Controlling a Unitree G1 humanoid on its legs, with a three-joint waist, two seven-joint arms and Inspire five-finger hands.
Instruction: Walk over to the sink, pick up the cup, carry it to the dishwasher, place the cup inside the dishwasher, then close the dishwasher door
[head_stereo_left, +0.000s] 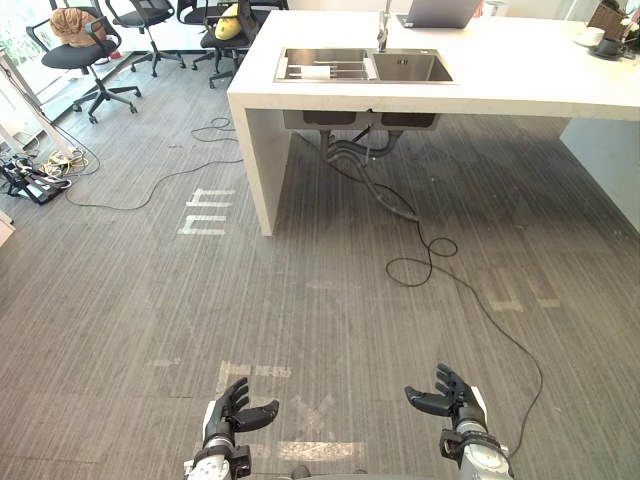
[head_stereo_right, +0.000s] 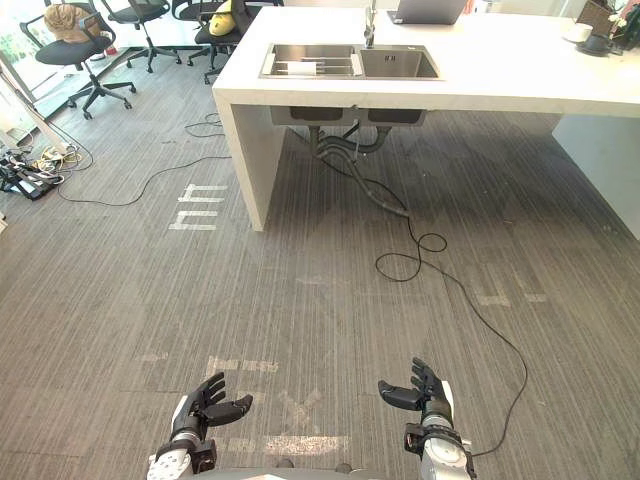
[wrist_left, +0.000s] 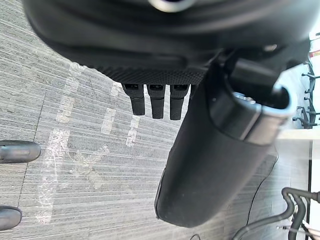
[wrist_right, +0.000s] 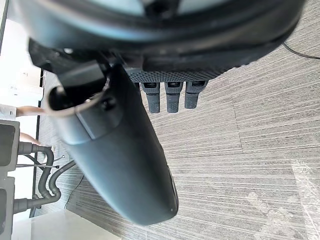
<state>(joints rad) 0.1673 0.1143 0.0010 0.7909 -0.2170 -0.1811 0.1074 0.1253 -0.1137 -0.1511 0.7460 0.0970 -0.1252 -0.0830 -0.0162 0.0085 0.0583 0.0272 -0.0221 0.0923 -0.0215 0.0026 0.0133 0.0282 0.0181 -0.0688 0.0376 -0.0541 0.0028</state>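
A steel double sink is set into a white counter far ahead of me, with a faucet behind it. A small white object lies in the sink's left basin; I cannot tell if it is the cup. My left hand and right hand hang low over the grey floor, far from the counter. Both are open and hold nothing. In the wrist views the left hand's fingers and the right hand's fingers are straight, with floor beyond them.
The counter's white side panel reaches the floor, with pipes under the sink. A laptop and a white cup on a saucer rest on the counter. Office chairs and floor cables stand at the far left.
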